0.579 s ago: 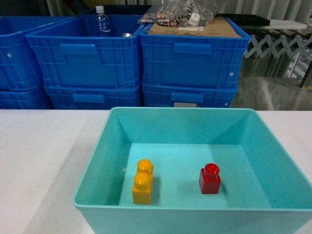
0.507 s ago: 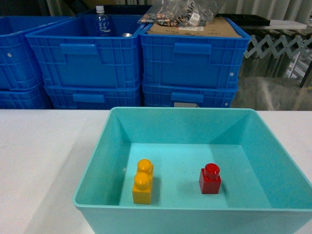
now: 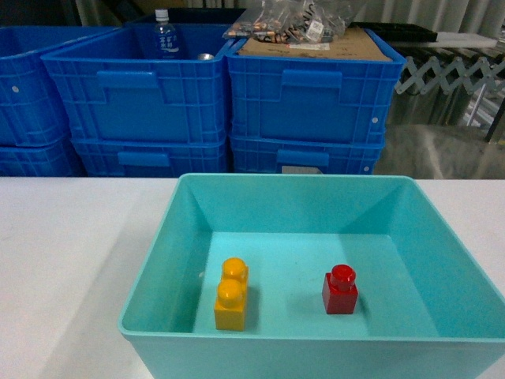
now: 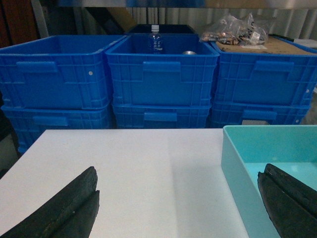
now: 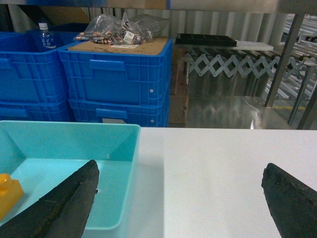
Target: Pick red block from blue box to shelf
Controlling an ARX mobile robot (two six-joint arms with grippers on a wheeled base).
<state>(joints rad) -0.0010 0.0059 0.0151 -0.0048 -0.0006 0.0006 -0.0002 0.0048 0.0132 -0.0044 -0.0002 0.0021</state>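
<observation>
On my head camera, the blue box (image 3: 316,237) sits on the white table (image 3: 71,253), and I use it as my landmark. The red block (image 3: 340,290) stands upright on its floor, right of centre, stud up. The yellow brick (image 3: 231,294) lies on the same floor, left of the block and well apart from it. Behind the box, dark blue crates (image 3: 221,103) are stacked; one holds a water bottle (image 3: 164,35). No gripper shows here.

From my left wrist, the left gripper (image 4: 178,210) is spread wide, holding nothing, one finger over the table left of the box, the other over the box's near corner.

From my right wrist, the right gripper (image 5: 181,203) is likewise spread and empty, straddling the box's right wall.
</observation>
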